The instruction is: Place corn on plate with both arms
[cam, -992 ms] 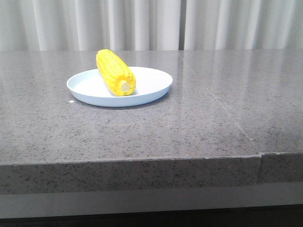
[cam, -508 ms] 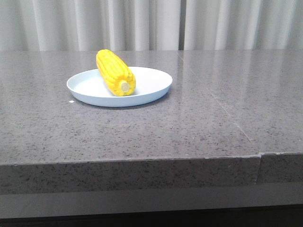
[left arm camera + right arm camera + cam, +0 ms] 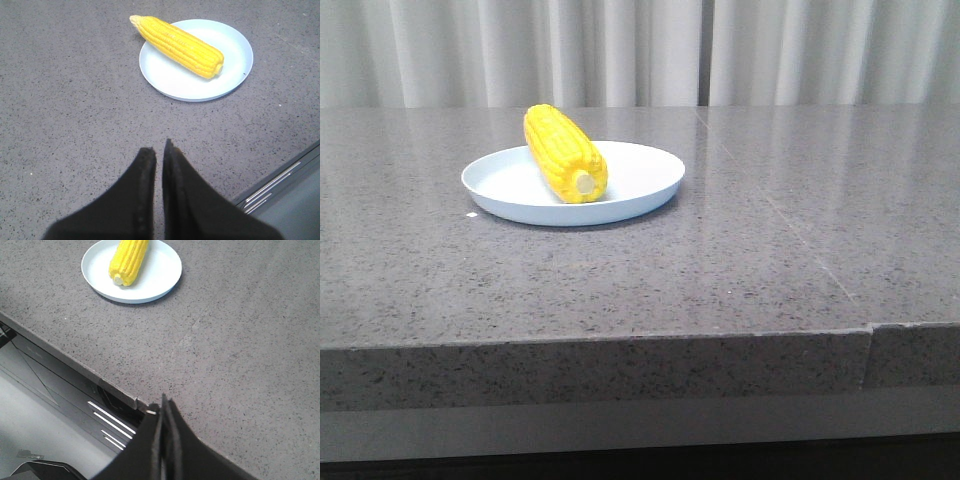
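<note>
The corn (image 3: 565, 154) lies across the plate (image 3: 640, 190) on the grey stone bench (image 3: 720, 260), its tapered tip overhanging the rim. The left gripper (image 3: 160, 150) and right gripper (image 3: 162, 407), fingers pressed together and empty, hang well apart from it.

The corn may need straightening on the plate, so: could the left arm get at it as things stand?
Probably yes: only bare table lies between the left gripper, jaws nearly shut, and the corn lying uncovered on the plate.
</note>
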Action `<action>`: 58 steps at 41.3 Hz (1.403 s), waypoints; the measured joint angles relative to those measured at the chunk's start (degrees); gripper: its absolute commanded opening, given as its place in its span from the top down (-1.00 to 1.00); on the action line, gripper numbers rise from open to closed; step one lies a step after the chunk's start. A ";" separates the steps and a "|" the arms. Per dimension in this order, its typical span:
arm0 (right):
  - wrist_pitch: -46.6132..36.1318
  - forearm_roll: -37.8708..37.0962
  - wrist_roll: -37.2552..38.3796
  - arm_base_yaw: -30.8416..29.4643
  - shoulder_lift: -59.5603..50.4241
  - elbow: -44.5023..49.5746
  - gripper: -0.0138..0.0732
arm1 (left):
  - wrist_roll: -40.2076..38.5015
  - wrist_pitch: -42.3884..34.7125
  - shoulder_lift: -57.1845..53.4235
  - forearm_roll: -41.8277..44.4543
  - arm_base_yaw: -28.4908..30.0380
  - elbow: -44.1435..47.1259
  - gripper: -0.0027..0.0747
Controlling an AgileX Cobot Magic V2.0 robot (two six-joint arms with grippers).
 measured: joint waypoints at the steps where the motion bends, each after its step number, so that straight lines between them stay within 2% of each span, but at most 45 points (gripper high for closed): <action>1: 0.00 0.00 0.00 0.00 0.00 0.00 0.84 | 0.00 0.00 0.00 0.00 0.00 0.00 0.98; 25: 0.00 0.00 -0.31 0.00 0.00 0.00 0.84 | 0.00 -0.35 -0.62 0.00 0.00 0.51 0.98; 31: 0.00 -0.02 -0.31 0.00 0.00 0.00 0.84 | 0.00 -3.58 -4.74 -0.68 4.60 4.62 0.98; 36: 0.00 -0.12 0.00 0.00 0.00 0.00 0.84 | 0.00 -9.89 -11.78 -0.68 10.55 12.55 0.98; 45: 0.00 -0.12 0.00 0.00 0.00 0.00 0.84 | 0.00 -28.48 -26.54 -1.39 20.39 31.34 0.98; 51: 0.00 -0.14 0.00 0.00 0.00 0.00 0.84 | 0.00 -38.08 -34.21 -2.37 24.02 41.82 0.98; 58: 0.00 -0.14 -0.31 0.00 0.00 0.00 0.84 | 0.00 -47.40 -37.61 -2.65 25.67 50.57 0.98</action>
